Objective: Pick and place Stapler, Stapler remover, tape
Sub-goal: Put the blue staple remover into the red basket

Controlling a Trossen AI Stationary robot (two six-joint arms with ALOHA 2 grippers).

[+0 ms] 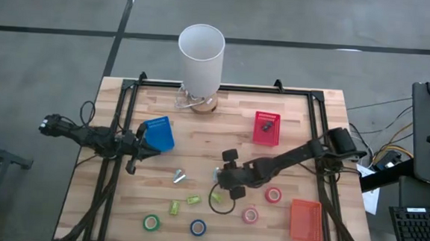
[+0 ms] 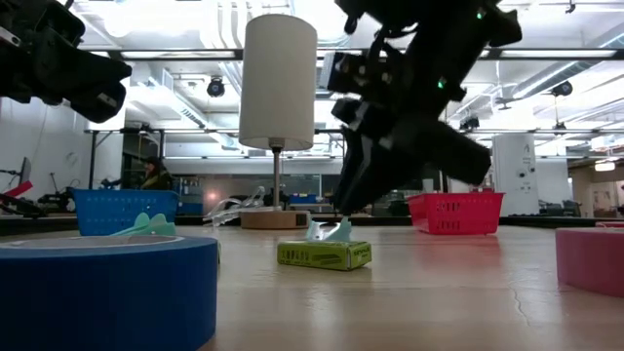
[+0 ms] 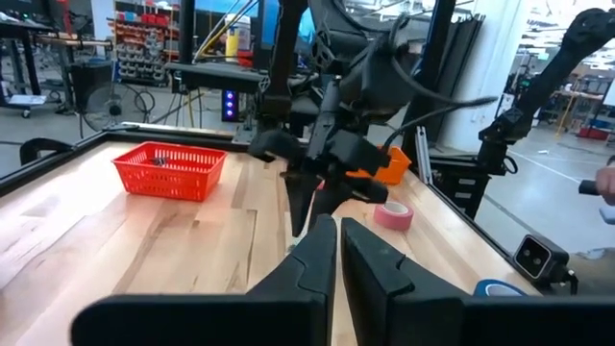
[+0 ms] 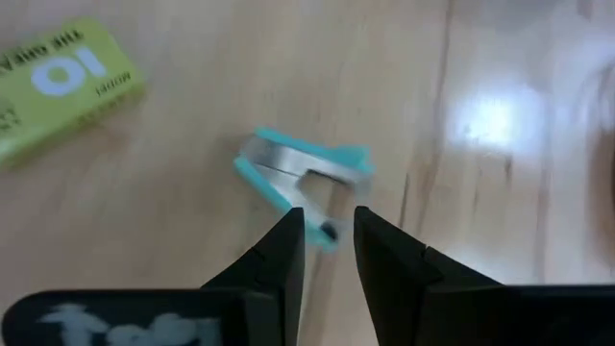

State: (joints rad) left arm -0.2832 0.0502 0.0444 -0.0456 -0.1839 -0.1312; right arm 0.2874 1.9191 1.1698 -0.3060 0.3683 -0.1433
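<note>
A teal and metal stapler remover (image 4: 303, 171) lies flat on the wooden table, behind a yellow-green staple box (image 4: 62, 82). My right gripper (image 4: 330, 226) slants down over it, open, with a fingertip on either side of its near end; no touch shows. A second stapler remover (image 1: 179, 177) lies farther left. The tape rolls lie near the front edge: green (image 1: 151, 223), blue (image 1: 198, 227), pink (image 1: 250, 215) and red (image 1: 273, 194). My left gripper (image 1: 134, 159) waits shut beside the blue basket (image 1: 159, 132). A small dark thing (image 1: 267, 125) lies in the red basket; I cannot tell whether it is the stapler.
A white lamp (image 1: 201, 56) stands at the far edge. The red basket (image 1: 257, 136) is at the far right and an orange basket (image 1: 306, 219) at the near right. Yellow-green boxes (image 1: 193, 200) and a black cable loop (image 1: 221, 204) lie close to my right gripper.
</note>
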